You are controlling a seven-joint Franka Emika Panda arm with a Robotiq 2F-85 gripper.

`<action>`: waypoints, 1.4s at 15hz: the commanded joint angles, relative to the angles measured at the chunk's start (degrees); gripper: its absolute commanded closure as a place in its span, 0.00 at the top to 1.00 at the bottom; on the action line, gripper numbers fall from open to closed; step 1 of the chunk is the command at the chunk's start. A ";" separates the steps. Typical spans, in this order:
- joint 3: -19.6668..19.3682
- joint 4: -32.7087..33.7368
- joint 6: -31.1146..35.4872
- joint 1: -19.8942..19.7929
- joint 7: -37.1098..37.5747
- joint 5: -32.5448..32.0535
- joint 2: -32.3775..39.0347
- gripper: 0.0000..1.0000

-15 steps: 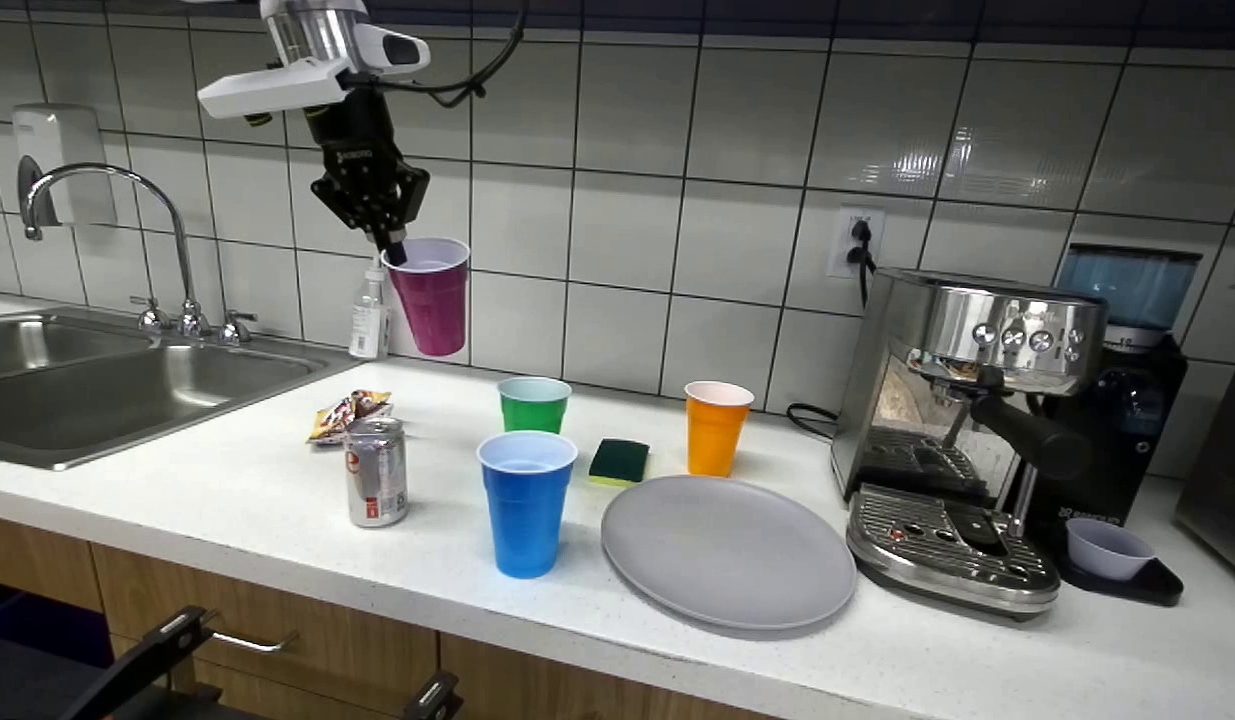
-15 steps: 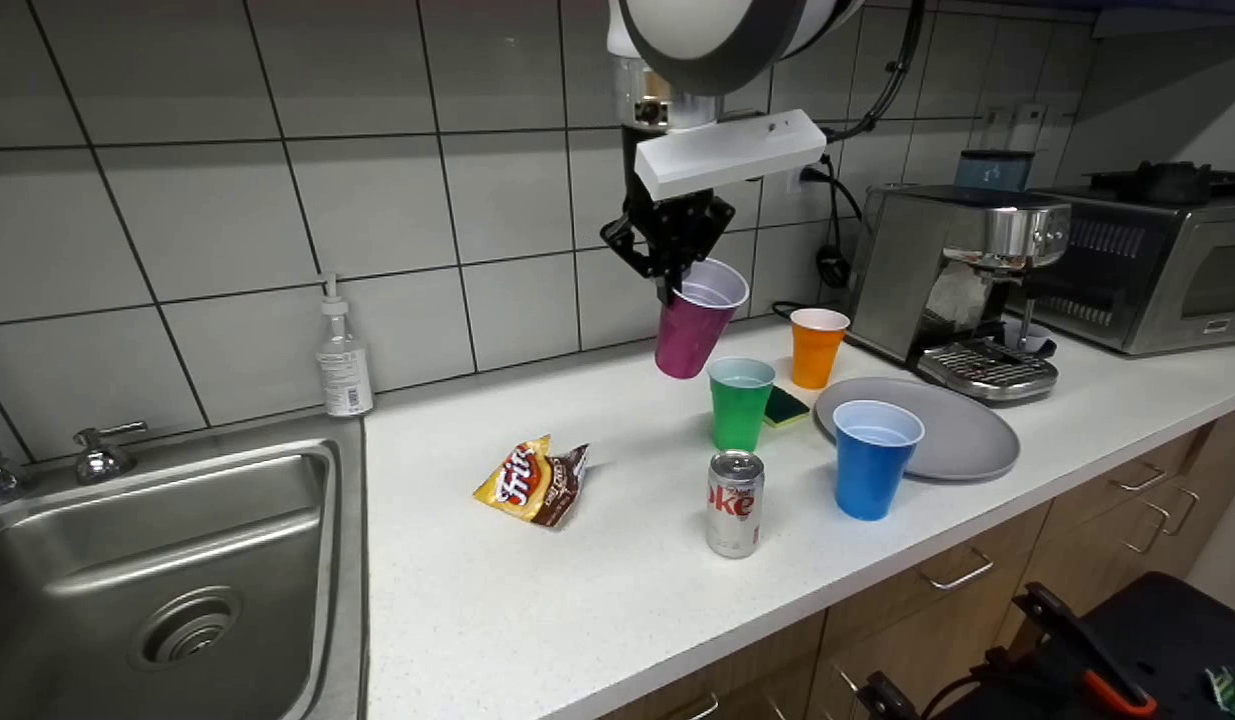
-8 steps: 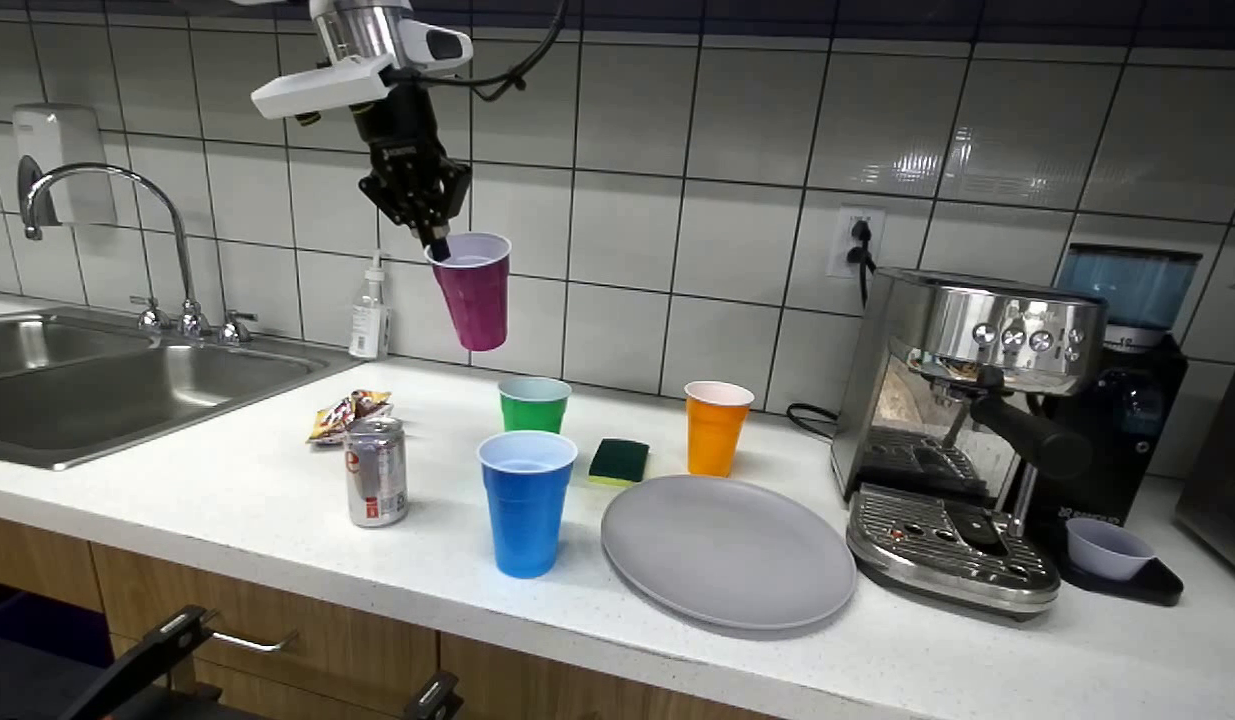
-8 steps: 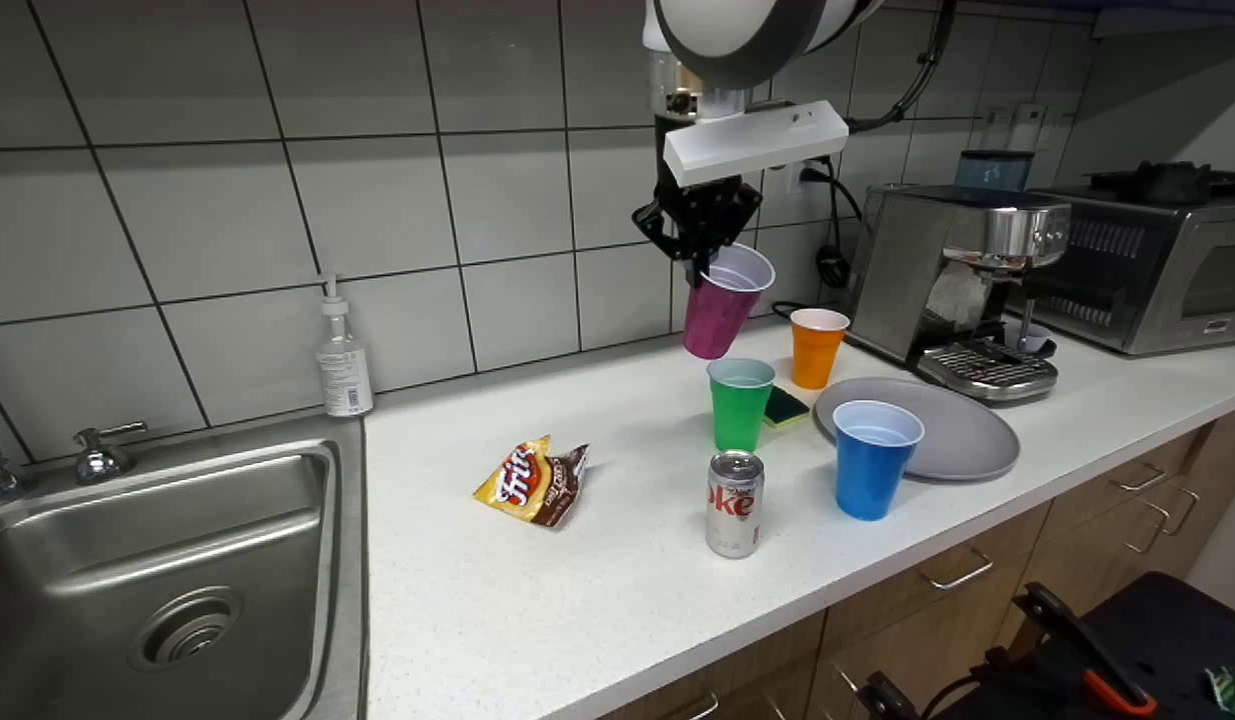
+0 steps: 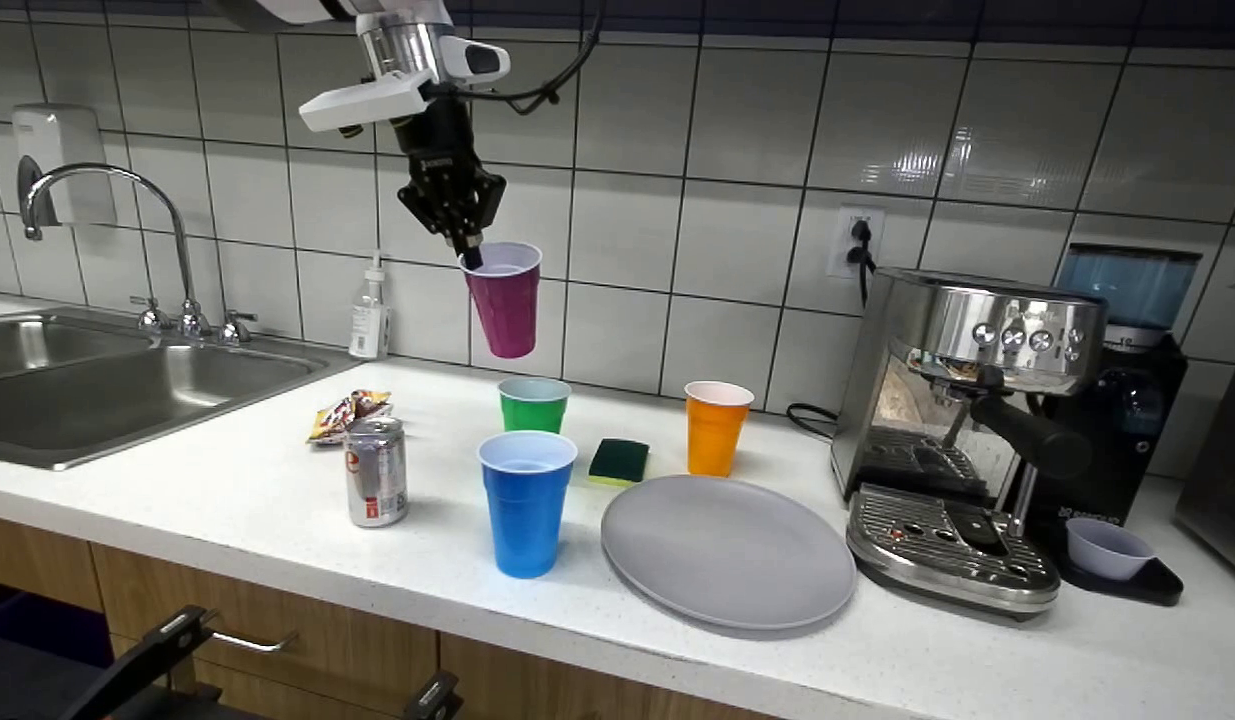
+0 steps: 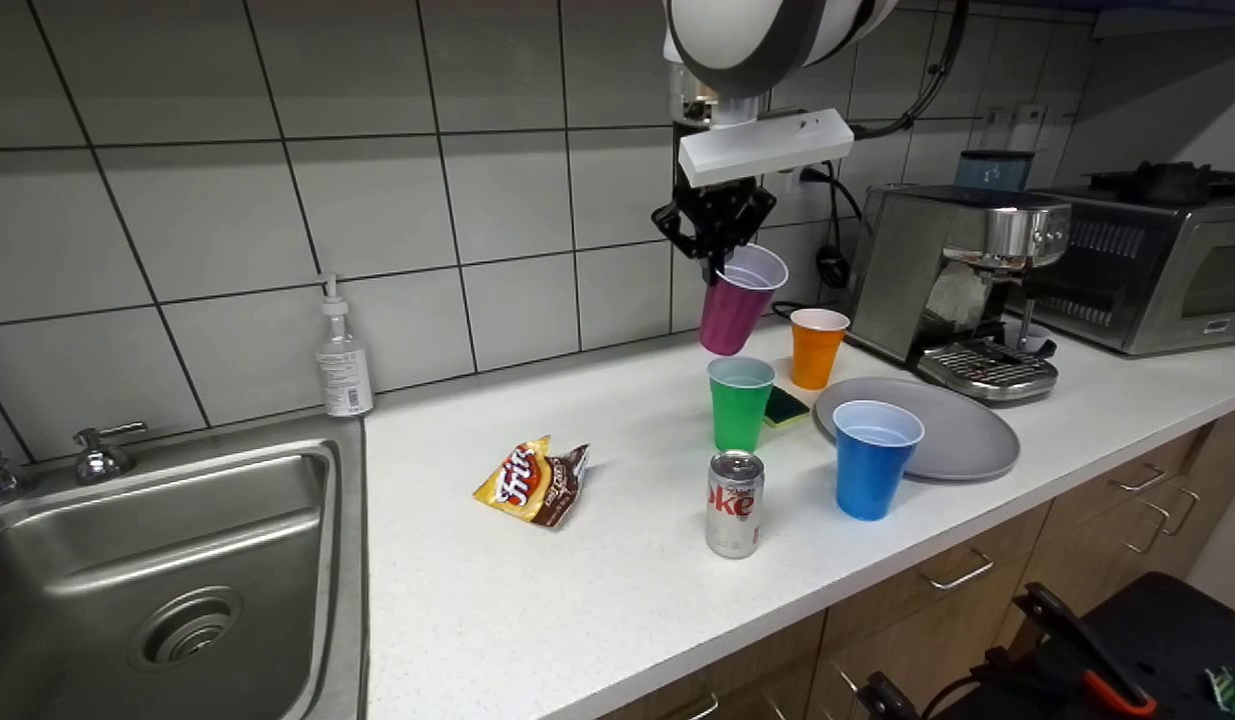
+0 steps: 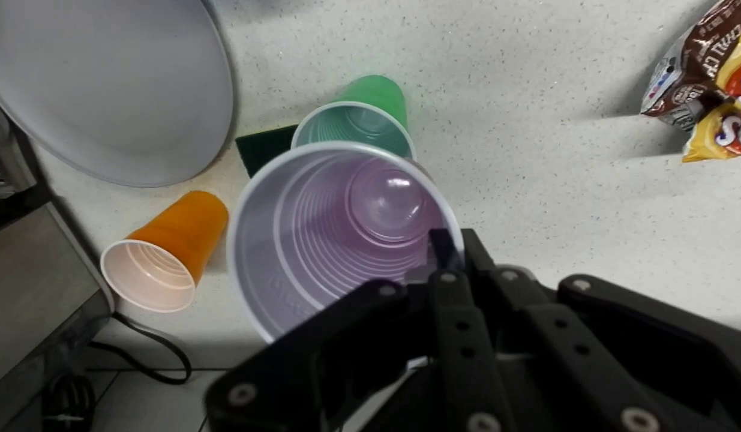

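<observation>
the black metal gripper (image 6: 715,270) has a magenta plastic cup (image 6: 737,315) pinched by the rim, tilted, aloft over the white countertop (image 6: 497,620)! down on the surface, a green plastic cup (image 6: 741,415) stands upright, a flat green-and-yellow sponge (image 6: 785,407) just beside it, an orange plastic cup (image 6: 815,355) closer to the back edge. toward the front edge: silver soda can (image 6: 734,520), blue plastic cup (image 6: 869,470), and a round grey plate (image 6: 962,445) just beside that cup! nearer the edge by the steel sink (image 6: 349,560) lies a yellow-and-brown snack bag (image 6: 532,482), and a clear pump bottle (image 6: 345,370) stands at the sink's back corner.
</observation>
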 commanded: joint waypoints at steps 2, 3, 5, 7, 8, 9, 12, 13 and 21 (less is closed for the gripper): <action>-1.12 3.35 -2.23 -0.25 0.08 -0.84 2.86 0.01; -1.38 3.63 -2.36 -0.17 -0.02 -0.79 3.30 0.01; -1.88 4.14 -2.50 -0.05 -0.25 -0.67 4.25 0.01; -2.28 4.71 -2.73 0.08 -0.37 -0.55 5.08 0.01; -2.45 4.99 -2.89 0.14 -0.36 -0.56 5.50 0.01; -2.63 5.24 -3.07 0.19 -0.45 -0.52 5.87 0.01; -3.09 5.95 -3.93 0.35 -0.52 -0.26 6.89 0.01; -3.19 6.12 -4.09 0.41 -0.48 -0.32 7.27 0.01; -3.78 7.90 -4.04 1.34 -0.61 0.35 11.44 0.01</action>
